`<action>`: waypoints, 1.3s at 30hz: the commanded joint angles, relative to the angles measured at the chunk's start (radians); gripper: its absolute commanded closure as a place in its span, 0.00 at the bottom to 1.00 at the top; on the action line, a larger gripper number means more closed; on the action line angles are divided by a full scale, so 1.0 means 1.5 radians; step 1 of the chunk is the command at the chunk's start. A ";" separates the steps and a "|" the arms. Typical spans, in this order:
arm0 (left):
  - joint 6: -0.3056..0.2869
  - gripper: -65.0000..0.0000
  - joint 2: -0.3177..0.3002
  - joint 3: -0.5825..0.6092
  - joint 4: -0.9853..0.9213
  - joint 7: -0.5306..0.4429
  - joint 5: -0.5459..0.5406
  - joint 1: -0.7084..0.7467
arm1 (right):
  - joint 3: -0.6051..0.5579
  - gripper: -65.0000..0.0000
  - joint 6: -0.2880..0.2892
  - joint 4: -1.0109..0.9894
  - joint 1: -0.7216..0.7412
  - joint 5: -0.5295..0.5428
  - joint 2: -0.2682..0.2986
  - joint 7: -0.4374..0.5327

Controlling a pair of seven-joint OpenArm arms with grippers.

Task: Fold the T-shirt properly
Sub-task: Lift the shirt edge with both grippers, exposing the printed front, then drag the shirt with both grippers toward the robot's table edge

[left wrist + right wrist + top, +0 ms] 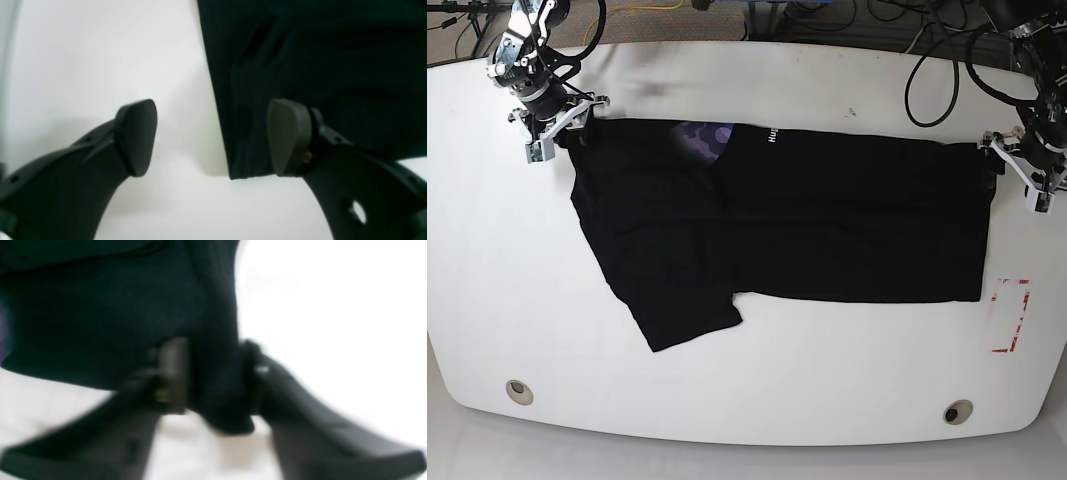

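Observation:
The black T-shirt (807,215) lies spread across the white table (827,370), with white lettering (770,133) at the back edge and one sleeve (682,315) pointing toward the front. My right gripper (564,125) is at the shirt's far left corner. In the blurred right wrist view it (213,380) is shut on a bunched fold of the black cloth (100,306). My left gripper (1017,168) is at the shirt's far right corner. In the left wrist view it (213,138) is open, raised over the table, and the shirt's edge (240,133) lies between its fingers, against the right pad (288,136).
A red outlined rectangle (1012,315) is marked on the table at the right front. Two round holes (519,390) (957,411) sit near the front edge. Cables (927,60) run along the back edge. A purple patch (707,137) shows at the shirt's back edge.

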 commanded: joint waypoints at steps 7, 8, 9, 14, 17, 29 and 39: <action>-0.011 0.25 -0.009 -0.002 -0.012 -0.012 -0.009 -0.006 | 0.003 0.82 0.004 0.008 0.001 0.010 0.007 0.007; -0.011 0.25 -0.009 0.000 -0.021 -0.012 -0.009 -0.006 | 0.003 0.83 0.004 0.009 0.001 0.010 0.007 0.007; -0.011 0.25 -0.009 0.003 -0.028 -0.012 -0.008 -0.006 | 0.003 0.83 0.004 0.009 0.001 0.010 0.004 0.007; -0.011 0.25 -0.012 0.021 -0.072 -0.012 -0.008 -0.006 | 0.002 0.83 0.004 0.010 0.001 0.007 -0.012 0.007; -0.011 0.25 -0.012 0.035 -0.092 -0.012 -0.008 -0.005 | 0.002 0.83 0.004 0.010 0.001 0.007 -0.014 0.007; -0.011 0.82 -0.013 0.072 -0.098 -0.012 -0.003 0.016 | -0.014 1.00 0.004 0.011 0.001 0.005 -0.015 0.007; -0.011 1.00 -0.010 0.069 -0.030 -0.011 0.034 0.073 | -0.011 0.99 0.004 0.013 -0.022 0.005 -0.008 0.005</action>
